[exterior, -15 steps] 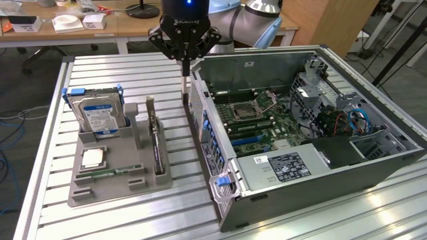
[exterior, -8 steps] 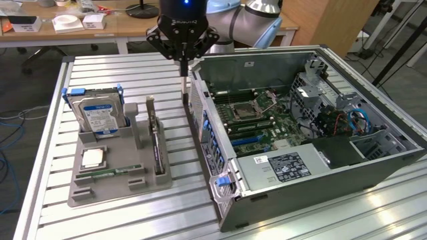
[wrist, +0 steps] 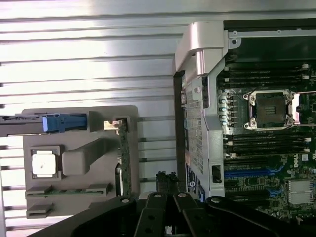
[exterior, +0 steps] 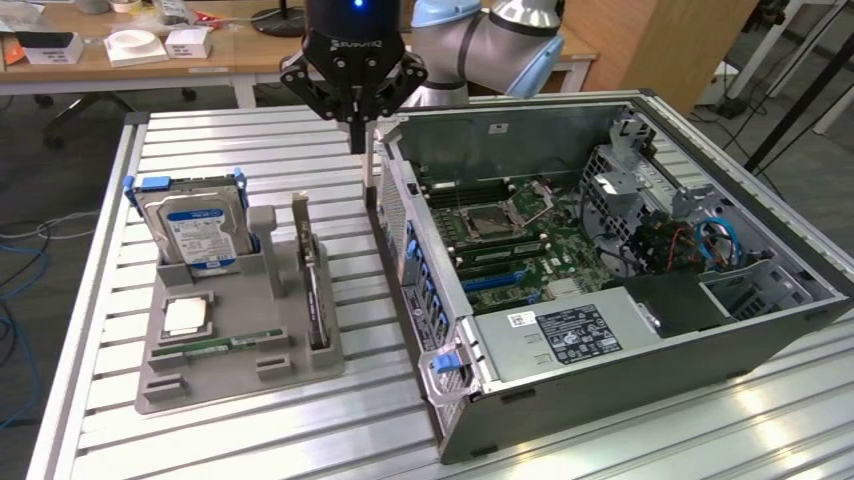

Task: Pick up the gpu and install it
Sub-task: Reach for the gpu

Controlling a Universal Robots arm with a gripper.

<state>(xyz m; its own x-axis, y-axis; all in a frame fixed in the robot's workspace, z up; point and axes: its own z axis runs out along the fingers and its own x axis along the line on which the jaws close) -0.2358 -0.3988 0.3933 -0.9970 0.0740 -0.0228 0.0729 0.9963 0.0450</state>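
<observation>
Fingers [exterior: 356, 125] shut, empty — black gripper [exterior: 358, 146] hung clear of the slim dark gpu card [exterior: 315, 295], slotted upright for grasping.

slim dark gpu [exterior: 315, 295] w/ silver bracket [exterior: 302, 218], on edge in grey holder [exterior: 220, 385].

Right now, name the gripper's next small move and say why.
Probably shift the gripper toward the exterior view's left, over the gpu. The gripper hangs shut and empty above the table, between the gray tray and the computer case, while the gpu stands on edge in the tray's slot, untouched.
</observation>
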